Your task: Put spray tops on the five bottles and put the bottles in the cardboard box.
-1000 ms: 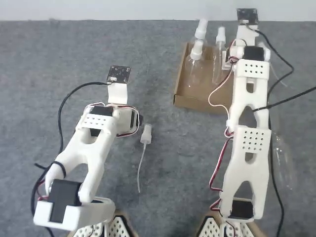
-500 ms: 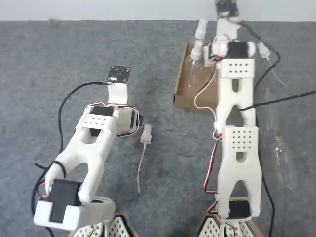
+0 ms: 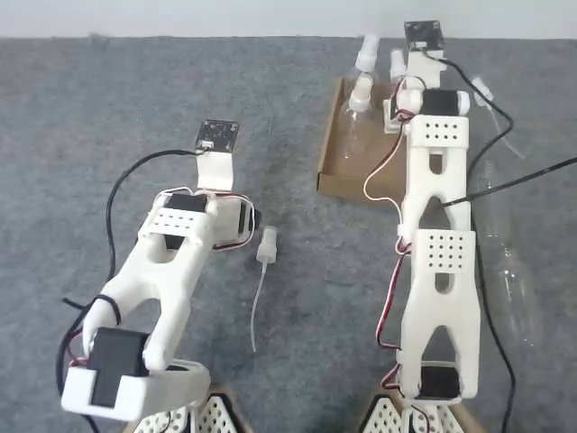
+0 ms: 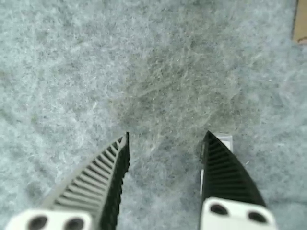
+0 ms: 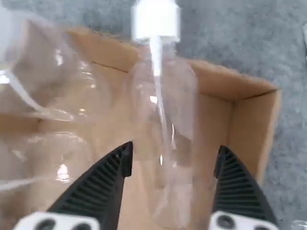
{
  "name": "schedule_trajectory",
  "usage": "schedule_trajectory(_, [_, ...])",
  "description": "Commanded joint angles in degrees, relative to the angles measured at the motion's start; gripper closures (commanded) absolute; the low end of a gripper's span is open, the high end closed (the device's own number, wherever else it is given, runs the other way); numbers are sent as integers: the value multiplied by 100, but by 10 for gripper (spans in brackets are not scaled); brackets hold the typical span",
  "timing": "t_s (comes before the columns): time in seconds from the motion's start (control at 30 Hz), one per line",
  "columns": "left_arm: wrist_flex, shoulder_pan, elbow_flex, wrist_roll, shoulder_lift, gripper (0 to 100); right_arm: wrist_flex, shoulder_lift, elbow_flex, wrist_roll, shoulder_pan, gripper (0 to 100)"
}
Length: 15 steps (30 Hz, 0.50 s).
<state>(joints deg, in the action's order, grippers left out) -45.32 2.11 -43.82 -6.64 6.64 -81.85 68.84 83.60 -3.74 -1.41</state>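
Observation:
The cardboard box lies at the back right and holds clear bottles with white spray tops. My right arm stretches over it. My right gripper hangs open above the box, with one capped bottle below the gap between its fingers, untouched. More clear bottles lie beside it. A loose spray top with a long tube lies on the carpet by my left arm. My left gripper is open just above the carpet, with something white behind one finger.
An uncapped clear bottle lies on the carpet to the right of the right arm. Another spray top with its tube lies beside the box's right side. Grey carpet covers the table, and cables trail from both arms.
The right arm swung left over the box, then came down a little. The left arm and the loose spray top have stayed in place.

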Motion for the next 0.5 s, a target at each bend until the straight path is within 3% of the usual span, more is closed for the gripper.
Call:
schedule_trajectory(0.0, [123,-35,22,-44,316,776,119,-154,141,44,180,785])
schedule_trajectory(0.47, [105,-35,13,-44,316,776,611,242,158,9,295,787])
